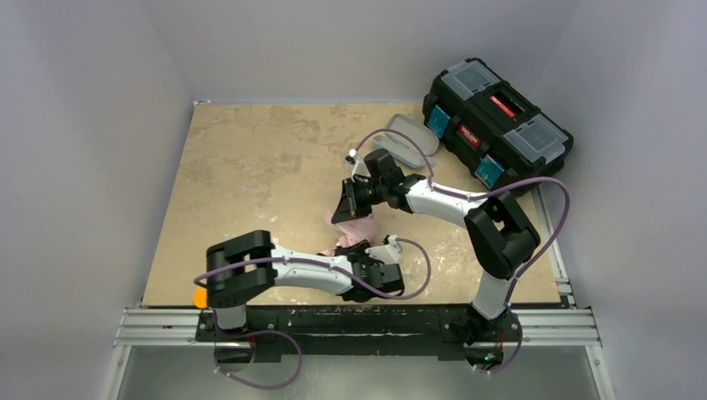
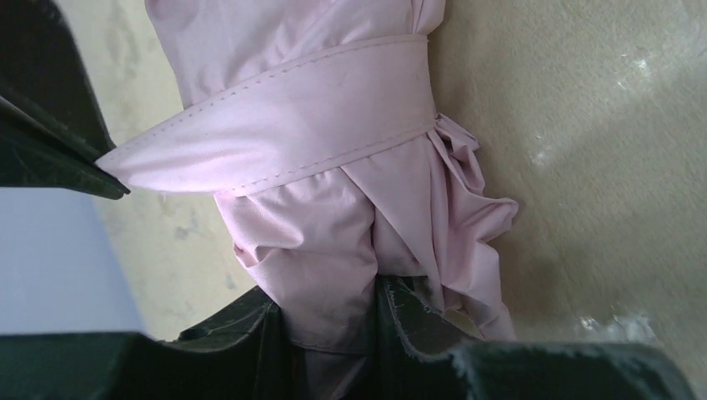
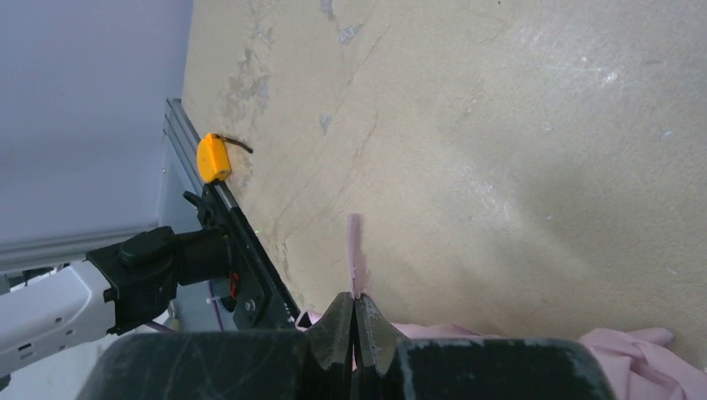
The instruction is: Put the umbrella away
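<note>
The umbrella lies folded on the table between the two arms, a pale pink bundle with a stitched pink strap wrapped around it. My left gripper comes from the near side, and in its wrist view the jaws are shut on the bundle's lower fabric. My right gripper hangs just beyond the umbrella. Its jaws are shut on the strap's tip, which pokes out between them, and the strap runs taut to them. Shaft and handle are hidden.
A grey oval case lies open at the back right, beside a black toolbox. An orange tape measure sits at the table's near left corner. Pale walls close in on three sides.
</note>
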Robot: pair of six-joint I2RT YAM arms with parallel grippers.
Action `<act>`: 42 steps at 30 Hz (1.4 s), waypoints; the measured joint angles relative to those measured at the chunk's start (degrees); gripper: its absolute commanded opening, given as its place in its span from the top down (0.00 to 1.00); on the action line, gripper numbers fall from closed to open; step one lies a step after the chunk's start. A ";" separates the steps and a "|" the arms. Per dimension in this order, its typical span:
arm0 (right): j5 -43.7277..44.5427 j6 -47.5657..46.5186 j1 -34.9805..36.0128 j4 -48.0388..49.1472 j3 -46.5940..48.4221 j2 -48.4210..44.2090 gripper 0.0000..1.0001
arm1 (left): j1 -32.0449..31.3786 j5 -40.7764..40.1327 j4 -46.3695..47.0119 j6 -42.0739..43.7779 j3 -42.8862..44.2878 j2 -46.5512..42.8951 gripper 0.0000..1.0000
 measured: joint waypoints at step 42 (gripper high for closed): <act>1.16 9.44 1.75 40.35 -20.31 7.48 1.00 | -2.93 -12.59 -28.76 -16.33 13.20 18.01 0.00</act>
